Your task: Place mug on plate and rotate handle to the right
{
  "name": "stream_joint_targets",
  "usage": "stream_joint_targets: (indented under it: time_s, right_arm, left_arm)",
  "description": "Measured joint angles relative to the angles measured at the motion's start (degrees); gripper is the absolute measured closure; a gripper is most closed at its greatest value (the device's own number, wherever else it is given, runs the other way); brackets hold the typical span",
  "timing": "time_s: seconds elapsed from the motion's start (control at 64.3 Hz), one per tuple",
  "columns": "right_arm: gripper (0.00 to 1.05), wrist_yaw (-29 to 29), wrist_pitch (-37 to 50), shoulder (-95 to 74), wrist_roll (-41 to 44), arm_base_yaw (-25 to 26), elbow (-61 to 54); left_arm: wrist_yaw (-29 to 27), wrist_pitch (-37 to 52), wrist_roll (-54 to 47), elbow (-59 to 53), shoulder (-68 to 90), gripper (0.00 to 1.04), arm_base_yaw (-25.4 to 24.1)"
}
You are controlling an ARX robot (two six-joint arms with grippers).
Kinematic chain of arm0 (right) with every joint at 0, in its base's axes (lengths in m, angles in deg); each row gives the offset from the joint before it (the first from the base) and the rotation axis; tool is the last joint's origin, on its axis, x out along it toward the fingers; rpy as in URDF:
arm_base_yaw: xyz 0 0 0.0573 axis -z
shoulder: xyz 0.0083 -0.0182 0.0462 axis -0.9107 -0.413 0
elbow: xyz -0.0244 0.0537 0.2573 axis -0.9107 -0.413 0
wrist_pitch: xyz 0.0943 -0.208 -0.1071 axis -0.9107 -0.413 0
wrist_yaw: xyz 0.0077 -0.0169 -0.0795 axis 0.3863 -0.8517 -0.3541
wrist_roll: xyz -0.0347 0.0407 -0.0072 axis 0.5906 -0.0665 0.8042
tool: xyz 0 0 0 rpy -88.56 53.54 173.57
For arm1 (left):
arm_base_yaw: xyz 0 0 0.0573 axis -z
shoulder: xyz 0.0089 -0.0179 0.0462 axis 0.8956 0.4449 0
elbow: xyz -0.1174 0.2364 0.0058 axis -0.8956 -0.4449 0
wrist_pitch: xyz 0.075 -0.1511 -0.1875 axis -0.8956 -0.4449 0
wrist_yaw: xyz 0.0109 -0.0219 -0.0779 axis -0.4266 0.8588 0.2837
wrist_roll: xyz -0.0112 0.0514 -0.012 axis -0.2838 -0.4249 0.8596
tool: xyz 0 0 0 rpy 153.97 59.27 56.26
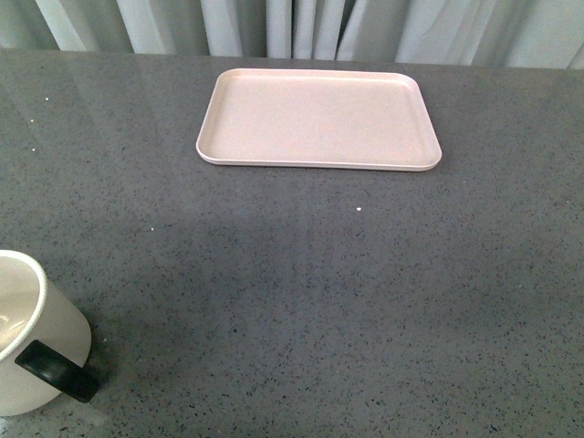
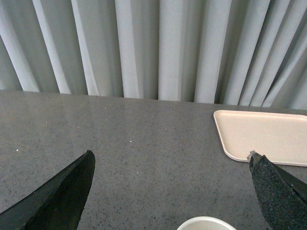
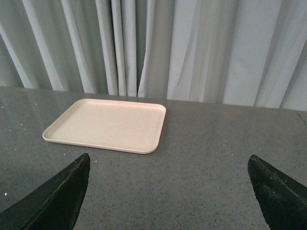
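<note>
The white mug (image 1: 32, 333) stood upright at the near left of the grey speckled table (image 1: 319, 292), partly cut off by the edge of the front view. Its black handle (image 1: 57, 370) stuck out from the near right of its body, angled toward the camera. The mug's open mouth faced up, showing a pale inside.

Far across the table lay the plate (image 1: 318, 119), a pale pink rectangular tray with rounded corners and a low rim, flat on the surface just before the grey-white curtain (image 1: 301, 27). It was bare and sat well apart from the mug, with open tabletop between them.

Neither arm showed in the front view. In the left wrist view, the left gripper (image 2: 170, 155) hung above the table with its dark fingers (image 2: 62, 196) spread wide and nothing between them. The mug's white rim (image 2: 206, 223) just peeked in between them at the picture's edge, and a corner of the plate (image 2: 268, 139) lay beyond. In the right wrist view, the right gripper (image 3: 169, 157) was likewise released, jaws wide apart and holding nothing. The plate (image 3: 108, 124) lay ahead of it near the curtain.
</note>
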Motion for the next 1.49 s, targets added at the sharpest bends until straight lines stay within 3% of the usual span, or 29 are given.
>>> stream_joint_targets:
  time_s: [0.28,0.358,0.42,0.606,0.839,1.228,1.492]
  right_arm:
    - [0.09,0.0,0.0,0.0,0.0,0.0,0.0]
    - [0.09,0.0,0.0,0.0,0.0,0.0,0.0]
    - [0.09,0.0,0.0,0.0,0.0,0.0,0.0]
    - [0.09,0.0,0.0,0.0,0.0,0.0,0.0]
    - [0.09,0.0,0.0,0.0,0.0,0.0,0.0]
    - [0.09,0.0,0.0,0.0,0.0,0.0,0.0]
    - [0.09,0.0,0.0,0.0,0.0,0.0,0.0]
  left_arm:
    - [0.3,-0.4,0.5,0.2,0.3,0.09,0.0]
    - [1.5,-14.4,5.8,6.6,9.0,0.09,1.1]
    - [2.0,-19.4,9.1,12.4,20.3,0.09,2.4]
    - [2.3,-11.5,8.7,23.0,42.0,0.09,4.7]
    - [5.8,-9.7,1.7,29.3,59.1,0.09,2.5]
    - [9.1,-14.9,-9.1,31.9,65.6,0.09,-2.3]
    - [9.6,-16.3,-11.7,29.7,66.1,0.09,-2.3]
